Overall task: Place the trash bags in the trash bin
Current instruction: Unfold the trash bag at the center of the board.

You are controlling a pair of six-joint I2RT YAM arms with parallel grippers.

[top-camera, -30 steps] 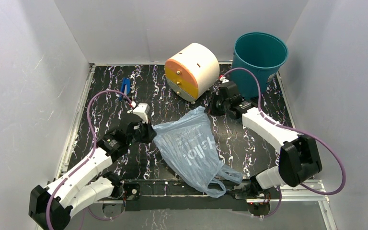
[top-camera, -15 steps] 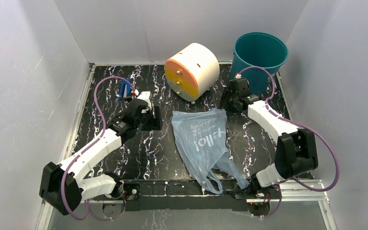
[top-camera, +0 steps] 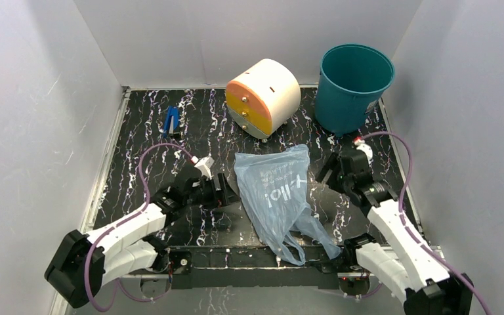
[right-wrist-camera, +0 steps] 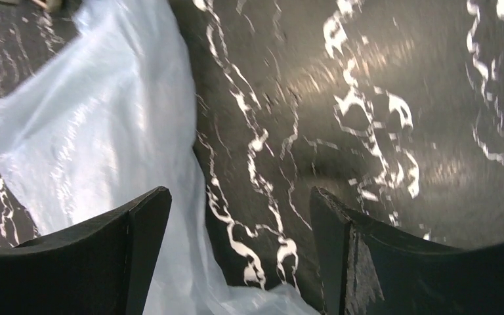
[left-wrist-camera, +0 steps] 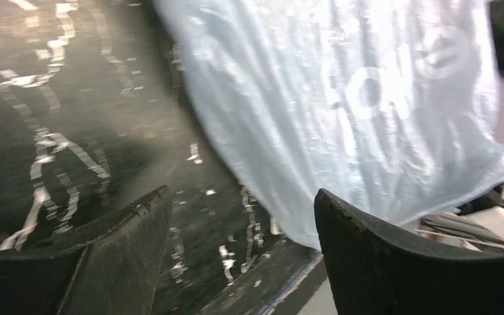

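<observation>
The blue bag (top-camera: 277, 193) lay flat on the bench (top-camera: 144, 141) between the left fingers (left-wrist-camera: 118, 252) and the right fingers (right-wrist-camera: 134, 243), both pairs spread apart and empty. The green bin (top-camera: 354, 88) stood well beyond the right fingers.

lab test cell: white walls (top-camera: 236, 33), black marbled tbl (top-camera: 144, 134)

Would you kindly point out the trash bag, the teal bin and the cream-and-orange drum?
trash bag (top-camera: 272, 187): top external view, middle of its printed panel.
teal bin (top-camera: 348, 108): top external view, outer wall below the rim.
cream-and-orange drum (top-camera: 279, 85): top external view, cream curved side.
</observation>
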